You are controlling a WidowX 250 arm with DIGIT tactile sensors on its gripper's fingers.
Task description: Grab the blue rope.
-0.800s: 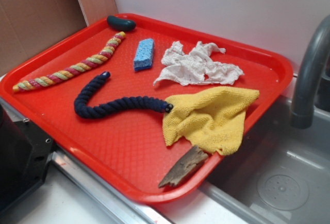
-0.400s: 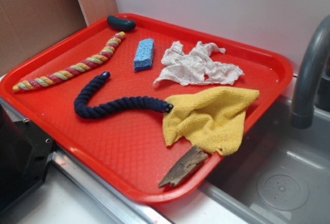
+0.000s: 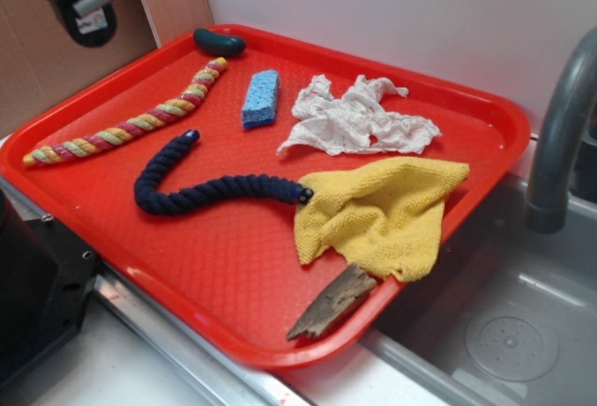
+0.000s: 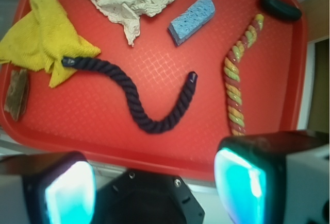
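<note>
The gripper (image 4: 154, 185) hangs with its two fingers (image 4: 242, 180) spread wide apart, nothing between them, their inner pads glowing teal at the bottom of the wrist view; it sits off the near long edge of the red tray (image 4: 103, 126), well clear of everything on it. In the exterior view only a part of the arm's head (image 3: 79, 0) shows in the top left corner, above and outside the tray (image 3: 233, 266), too cropped to read the fingers there. The blue rope (image 4: 142, 100) lies flat on the tray, bent in a hook, untouched; one bound end rests just against the yellow cloth (image 4: 44, 33), on top of its edge. In the exterior view the blue rope (image 3: 201, 189) runs from mid-tray to the yellow cloth (image 3: 382, 210). Beyond it lie the multicoloured striped rope (image 3: 126, 126), a light-blue sponge (image 3: 261, 98), a crumpled white paper towel (image 3: 359, 119), a small dark oblong object (image 3: 219, 42) in the far corner and a piece of weathered wood (image 3: 331, 303) at the tray's sink-side rim. A grey faucet (image 3: 560, 135) rises at right.
</note>
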